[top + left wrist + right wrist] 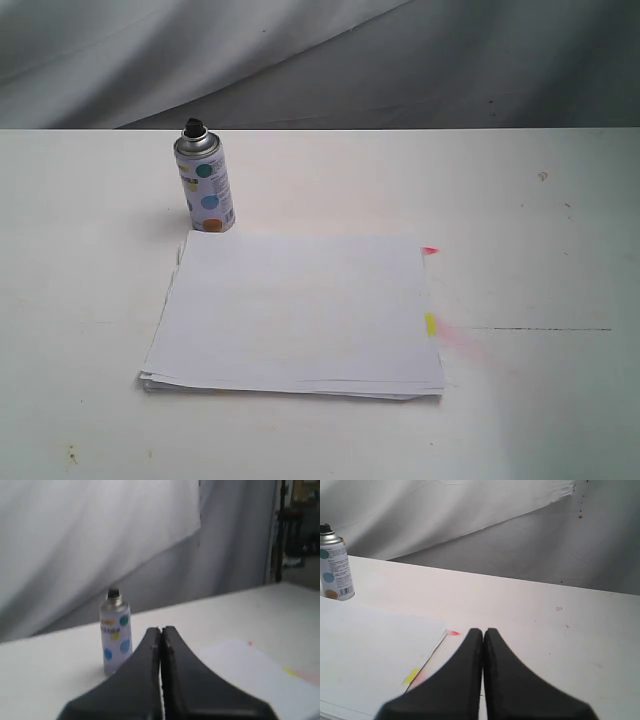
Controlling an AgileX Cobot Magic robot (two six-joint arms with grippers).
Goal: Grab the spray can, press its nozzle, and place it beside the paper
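The spray can [205, 185] stands upright on the table [540, 230], just beyond the far left corner of the paper [300, 315], black nozzle [194, 127] on top. The left gripper [161, 630] faces it from well back, jaws pressed together and empty; the right gripper [483, 631] is likewise closed. The pick-up looks unstarted: the left claw must open, then approach the can body

My left gripper [161, 629] has its jaws pressed flat together, gripping nothing; my right gripper [483, 630] is likewise closed and empty.
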